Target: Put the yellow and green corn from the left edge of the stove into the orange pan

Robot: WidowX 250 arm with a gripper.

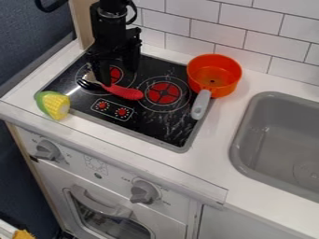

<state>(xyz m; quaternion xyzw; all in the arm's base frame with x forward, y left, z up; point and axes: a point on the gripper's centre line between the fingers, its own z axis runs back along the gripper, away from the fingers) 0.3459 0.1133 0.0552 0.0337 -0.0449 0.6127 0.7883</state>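
We find the utensil (126,92) on the left half of the black stove (174,128), lying aslant between the two red burners, above the printed red dials. Its handle is red, smooth and thick, swelling to a rounded end that points right, toward the right burner (163,93). The handle thins toward the head, which points left and shows pale silver and dark patches; we cannot make out its exact shape.

Over the head end hangs the black gripper (118,78), its jaws wide, with the left burner (114,73) showing through the gap. One finger comes down right by the utensil's neck; we can't tell whether they touch. Nothing is clamped between the jaws.

To the left, at the stove's edge, we see the corn (57,105), yellow with a green husk. At the stove's upper right is the orange-red pot (213,74), its grey handle (200,104) pointing down toward us. Farther right, the grey sink (249,133) is set in the white counter (215,154). White tiles (215,34) line the wall behind, and two grey knobs (144,192) sit on the front, above the oven door (107,215).
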